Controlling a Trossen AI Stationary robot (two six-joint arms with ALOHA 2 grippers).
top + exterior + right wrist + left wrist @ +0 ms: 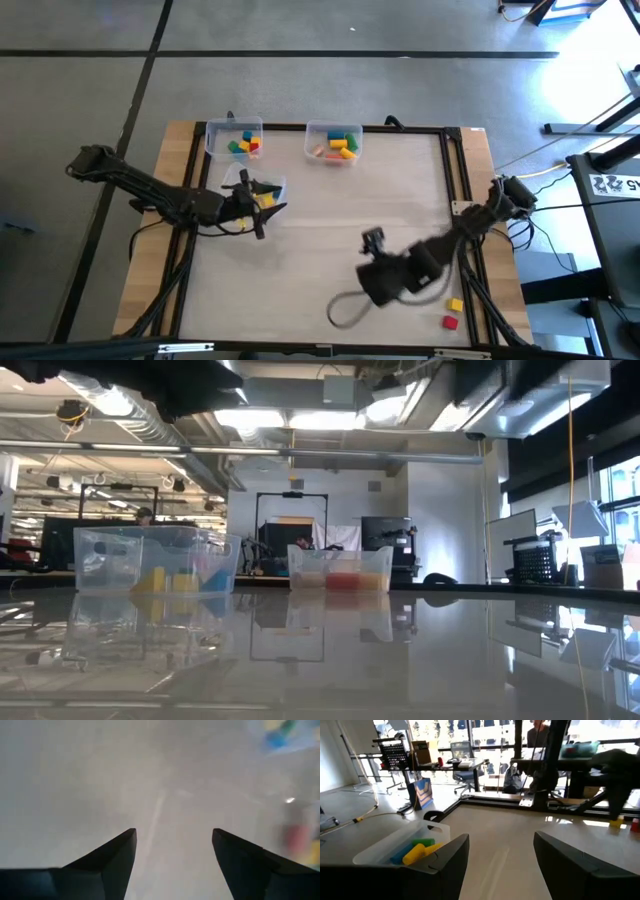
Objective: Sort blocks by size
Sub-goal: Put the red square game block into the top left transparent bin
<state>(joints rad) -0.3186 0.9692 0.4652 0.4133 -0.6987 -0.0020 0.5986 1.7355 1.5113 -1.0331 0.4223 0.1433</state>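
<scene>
Three clear bins hold coloured blocks: one at the far left (pixel 235 140), one at the far middle (pixel 333 143), and one nearer (pixel 264 190) with yellow blocks. A yellow block (pixel 455 304) and a red block (pixel 450 322) lie loose on the table near its front right corner. My left gripper (pixel 265 207) hovers level just on the near side of the nearer bin (pixel 400 851) and points toward the table's right; it is open (pixel 501 836) and empty. My right gripper (pixel 372 238) hangs over the bare middle of the table, slanting down, open (pixel 174 831) and empty.
A black frame rail (pixel 452 170) runs around the tabletop. A grey cable loop (pixel 345 310) hangs from the right arm's wrist. The table's middle (pixel 320 230) is bare. In the left wrist view a person (pixel 540 730) shows beyond the table.
</scene>
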